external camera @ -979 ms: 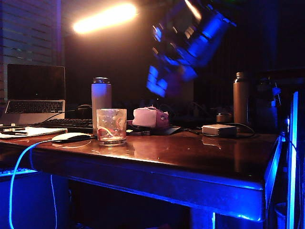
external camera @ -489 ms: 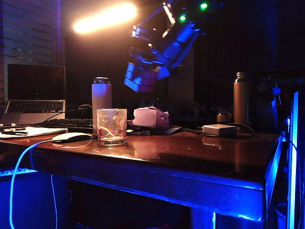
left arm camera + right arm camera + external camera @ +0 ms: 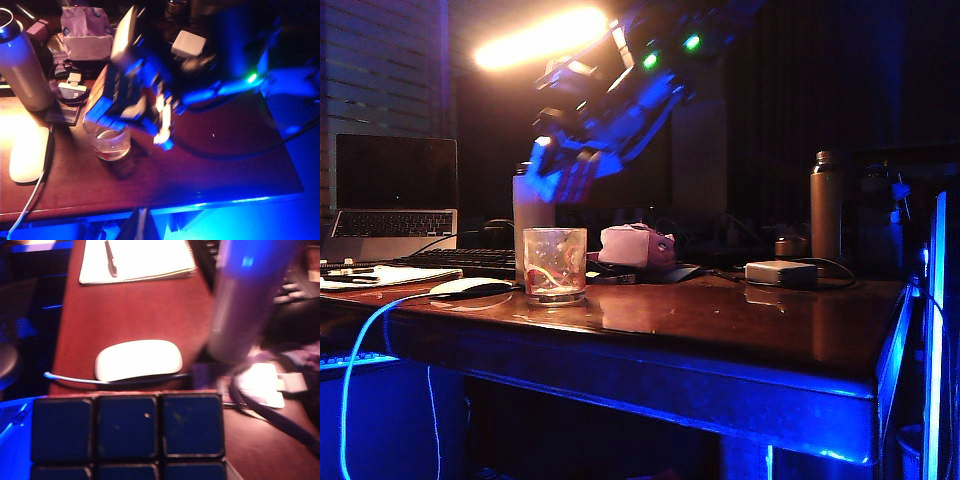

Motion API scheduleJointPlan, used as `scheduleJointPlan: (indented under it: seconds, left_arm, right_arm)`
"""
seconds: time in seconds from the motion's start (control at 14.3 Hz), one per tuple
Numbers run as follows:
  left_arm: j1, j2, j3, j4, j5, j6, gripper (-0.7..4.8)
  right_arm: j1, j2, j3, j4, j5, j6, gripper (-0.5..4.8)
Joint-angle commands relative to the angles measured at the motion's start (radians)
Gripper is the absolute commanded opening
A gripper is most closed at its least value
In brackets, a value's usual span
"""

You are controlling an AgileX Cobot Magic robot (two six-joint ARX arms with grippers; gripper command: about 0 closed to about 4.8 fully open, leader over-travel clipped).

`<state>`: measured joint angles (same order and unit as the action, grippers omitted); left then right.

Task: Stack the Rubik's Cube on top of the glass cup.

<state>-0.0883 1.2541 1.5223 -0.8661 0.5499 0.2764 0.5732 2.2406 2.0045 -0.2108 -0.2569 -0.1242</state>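
Right gripper (image 3: 563, 178) swung leftward since earlier, fingers clamped on the Rubik's Cube (image 3: 127, 435), tilted, above the glass cup (image 3: 554, 264) near the bench (image 3: 720, 330) front-left edge. Left gripper unseen.

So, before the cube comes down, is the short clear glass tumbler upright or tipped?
Upright: the short clear glass tumbler stands on its thick base, rim up. The right gripper holds the dark puzzle cube above it.
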Motion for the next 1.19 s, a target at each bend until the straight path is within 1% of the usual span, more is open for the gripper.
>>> scheduleJointPlan:
  seconds: [0.07, 0.28, 1.05, 1.19]
  left_arm:
    - [0.0, -0.003, 0.006, 0.001, 0.005, 0.003, -0.04]
    - [0.0, -0.003, 0.006, -0.016, 0.005, 0.004, -0.04]
    - [0.0, -0.003, 0.006, -0.019, 0.005, 0.004, -0.04]
    - [0.0, -0.003, 0.006, -0.019, 0.005, 0.004, -0.04]
  right_arm:
    - [0.01, 0.026, 0.009, 0.097, 0.016, 0.002, 3.25]
    - [0.009, 0.051, 0.01, 0.128, 0.046, 0.001, 3.25]
    - [0.01, 0.116, 0.009, 0.146, 0.054, 0.002, 3.25]
    - [0.01, 0.115, 0.01, 0.192, 0.053, 0.002, 3.25]
